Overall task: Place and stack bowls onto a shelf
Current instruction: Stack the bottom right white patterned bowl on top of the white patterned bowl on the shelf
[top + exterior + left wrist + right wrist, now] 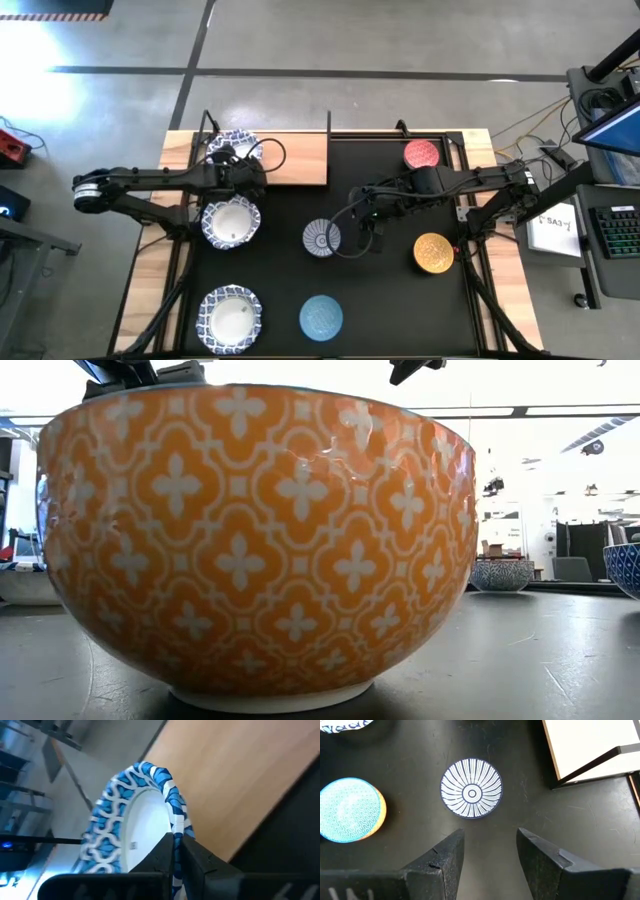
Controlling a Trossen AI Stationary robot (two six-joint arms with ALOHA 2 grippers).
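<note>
Gripping a white blue-rimmed bowl [135, 820] by its rim, the left gripper [243, 166] sits at the far left, over the left end of the shelf [300, 158]. In the left wrist view its fingers pinch the rim edge-on, bowl tilted, wood board right behind it. Two more white bowls on the mat: one just near of that gripper [231, 222], another at the near-left [230, 316].

Centre: radial-patterned bowl [321, 237] on the mat, light-blue bowl [321, 316] nearer the front edge. The right gripper [367, 232] hovers just right of the radial bowl, fingers spread wide, holding nothing; in its wrist view the bowl [471, 787] lies ahead of the open fingers.

Right: yellow bowl [433, 253] on the mat, red bowl [422, 153] at the far right.

Risks: thin rim pinch could slip, so the tilted bowl drops or lands crooked on the board; it could also clip a black upright post [329, 125]. The right gripper descending off-centre could nudge the radial bowl aside instead of catching its rim.
</note>
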